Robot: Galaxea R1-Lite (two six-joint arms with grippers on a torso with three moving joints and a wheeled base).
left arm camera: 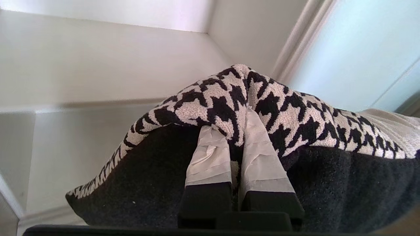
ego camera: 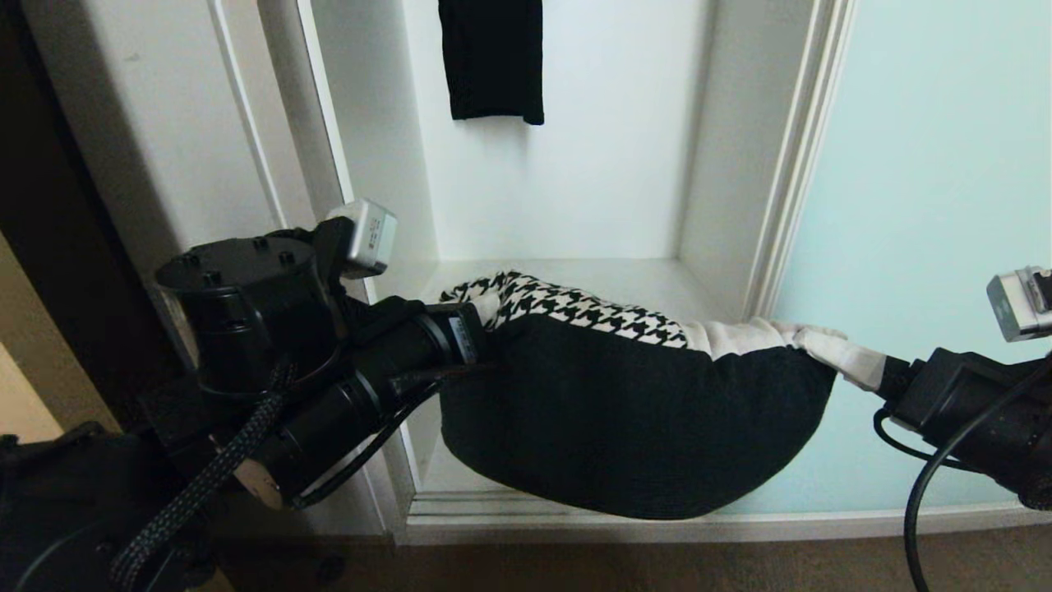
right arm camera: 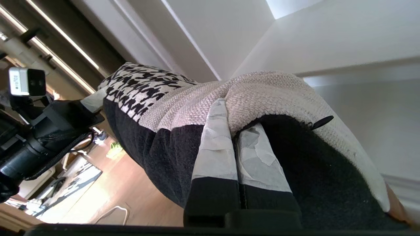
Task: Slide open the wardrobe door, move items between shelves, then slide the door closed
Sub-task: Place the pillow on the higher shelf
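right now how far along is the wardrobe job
Done: the sliding wardrobe door stands slid aside. In hand: left gripper and right gripper each pinch an end of the cushion, hanging before the shelf. Left: placing the cushion, closing the door.

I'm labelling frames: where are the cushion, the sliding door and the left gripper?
cushion [ego camera: 625,419], head view, black back.
sliding door [ego camera: 929,164], head view, frosted glass.
left gripper [left arm camera: 234,131], left wrist view, between fingertips.
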